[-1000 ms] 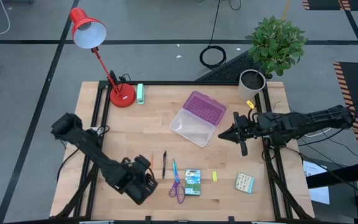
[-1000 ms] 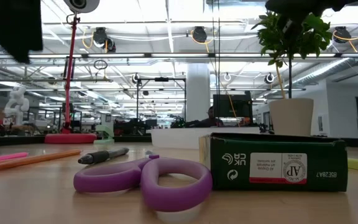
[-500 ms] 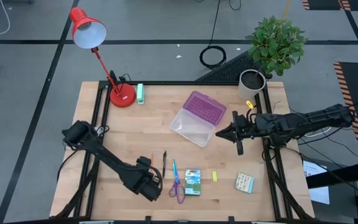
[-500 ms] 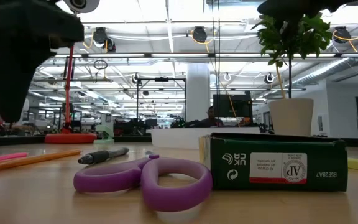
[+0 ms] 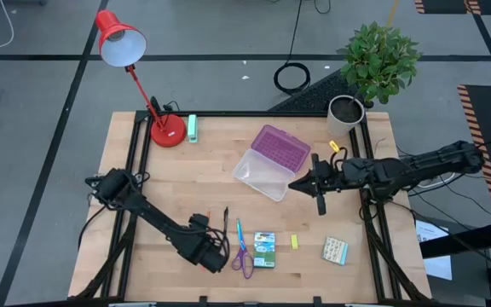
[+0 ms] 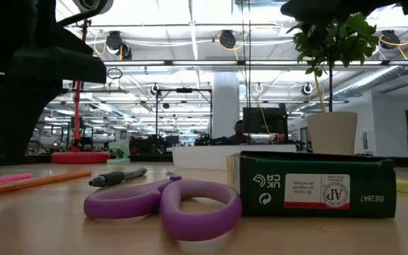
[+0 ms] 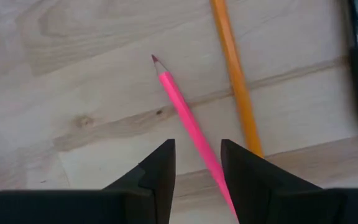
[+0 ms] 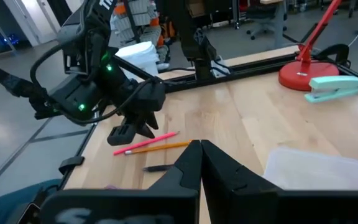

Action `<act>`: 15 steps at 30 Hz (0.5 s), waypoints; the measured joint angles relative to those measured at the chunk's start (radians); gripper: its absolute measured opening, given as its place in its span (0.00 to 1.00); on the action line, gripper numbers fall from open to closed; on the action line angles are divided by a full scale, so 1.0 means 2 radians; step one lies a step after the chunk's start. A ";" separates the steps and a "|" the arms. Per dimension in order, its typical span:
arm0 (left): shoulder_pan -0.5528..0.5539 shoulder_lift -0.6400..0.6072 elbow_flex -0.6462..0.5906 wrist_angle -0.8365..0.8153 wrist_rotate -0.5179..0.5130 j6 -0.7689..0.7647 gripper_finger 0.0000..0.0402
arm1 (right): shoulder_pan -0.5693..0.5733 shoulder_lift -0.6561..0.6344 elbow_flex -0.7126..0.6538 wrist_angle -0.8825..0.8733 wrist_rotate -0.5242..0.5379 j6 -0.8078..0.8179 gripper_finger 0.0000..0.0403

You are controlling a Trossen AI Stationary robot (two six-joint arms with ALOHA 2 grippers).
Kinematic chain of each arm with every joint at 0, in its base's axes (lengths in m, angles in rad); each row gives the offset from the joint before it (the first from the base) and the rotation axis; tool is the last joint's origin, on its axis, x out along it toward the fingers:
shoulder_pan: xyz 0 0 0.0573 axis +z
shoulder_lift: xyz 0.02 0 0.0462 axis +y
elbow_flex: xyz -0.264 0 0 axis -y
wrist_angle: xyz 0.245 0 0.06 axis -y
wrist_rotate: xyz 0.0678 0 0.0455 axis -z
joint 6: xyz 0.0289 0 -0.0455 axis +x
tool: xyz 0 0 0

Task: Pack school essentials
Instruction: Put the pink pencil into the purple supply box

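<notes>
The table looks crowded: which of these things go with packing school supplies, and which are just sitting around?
For the job:
pink pencil
orange pencil
black pen
purple scissors
green crayon box
yellow eraser
patterned pack
clear case
left gripper, open over the pink pencil

Just lying about:
red lamp
potted plant
mint stapler

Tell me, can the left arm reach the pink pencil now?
Probably yes. The left gripper hangs open just above the pink pencil, which runs between its fingers. Only the orange pencil lies close beside it, apart and not across it.
</notes>
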 joint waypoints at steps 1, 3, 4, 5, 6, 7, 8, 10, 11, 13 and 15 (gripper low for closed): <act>0.000 0.000 -0.002 0.002 0.000 -0.005 0.33 | 0.000 0.002 0.000 0.001 0.000 -0.004 0.00; 0.000 0.000 -0.008 0.003 0.000 -0.012 0.33 | 0.000 0.008 0.000 0.012 0.000 -0.011 0.00; 0.000 0.000 -0.012 0.004 0.003 -0.017 0.33 | 0.000 0.009 0.000 0.015 -0.001 -0.012 0.00; 0.000 0.000 -0.018 0.009 0.008 -0.021 0.33 | 0.000 0.010 0.000 0.018 -0.001 -0.013 0.00; 0.000 0.000 -0.026 0.020 0.013 -0.024 0.33 | 0.000 0.012 0.000 0.019 -0.002 -0.013 0.00; 0.000 0.000 -0.035 0.033 0.015 -0.025 0.33 | 0.000 0.012 0.000 0.020 -0.002 -0.013 0.00; 0.000 0.000 -0.041 0.045 0.015 -0.025 0.33 | 0.000 0.012 0.000 0.019 -0.002 -0.013 0.00; 0.000 -0.003 -0.052 0.068 0.015 -0.025 0.33 | 0.000 0.012 0.000 0.020 -0.002 -0.017 0.00; 0.000 -0.004 -0.057 0.077 0.013 -0.025 0.33 | 0.000 0.012 0.000 0.020 -0.002 -0.022 0.00; -0.001 -0.004 -0.062 0.083 0.010 -0.027 0.33 | 0.000 0.012 0.000 0.020 -0.002 -0.025 0.00; -0.001 -0.003 -0.062 0.084 0.010 -0.029 0.33 | 0.000 0.012 0.000 0.020 -0.002 -0.025 0.00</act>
